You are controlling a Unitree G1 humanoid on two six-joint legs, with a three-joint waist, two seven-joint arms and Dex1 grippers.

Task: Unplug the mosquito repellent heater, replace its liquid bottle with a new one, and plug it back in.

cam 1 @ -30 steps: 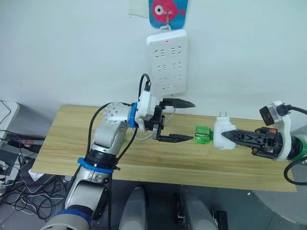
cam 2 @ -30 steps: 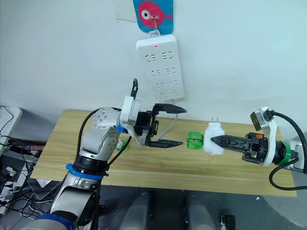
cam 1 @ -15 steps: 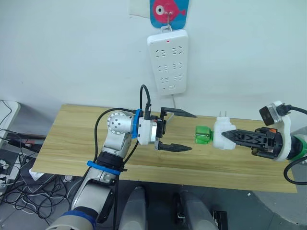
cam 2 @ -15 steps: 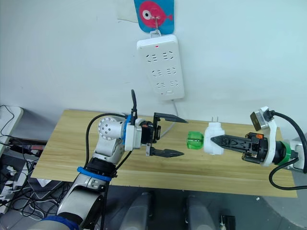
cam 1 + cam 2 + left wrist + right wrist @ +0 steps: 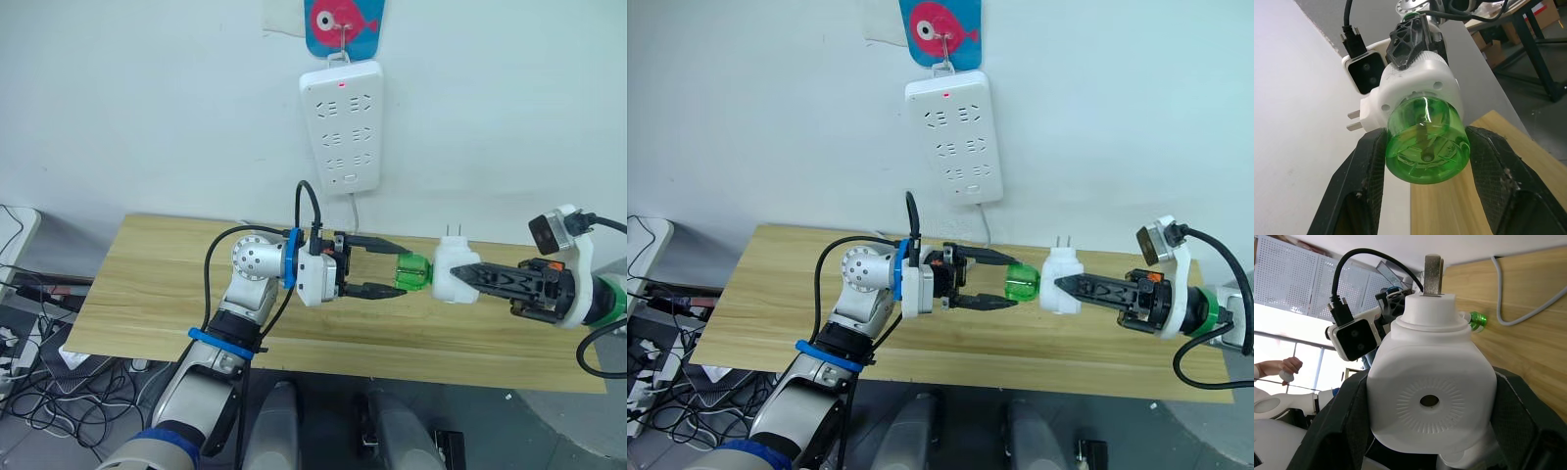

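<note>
The white mosquito repellent heater (image 5: 449, 264) hangs above the table with its two prongs pointing up, and my right gripper (image 5: 468, 275) is shut on its body. A green liquid bottle (image 5: 415, 274) sticks out of the heater's left side. My left gripper (image 5: 392, 269) is open, one black finger above and one below the bottle's free end. In the left wrist view the bottle (image 5: 1427, 144) sits between the fingers (image 5: 1366, 176) with no gaps showing on either side. The right wrist view looks at the heater's round face with its centre hole (image 5: 1429, 401).
A long white power strip (image 5: 341, 122) hangs on the wall above the wooden table (image 5: 147, 274), its cord trailing onto the tabletop. A small green item (image 5: 1477, 319) lies on the table behind the heater. A person's hand (image 5: 1288, 366) shows far off.
My left gripper has swung to the right up to the bottle, and its fingers have narrowed from wide open to just around it. The right gripper and heater have stayed still.
</note>
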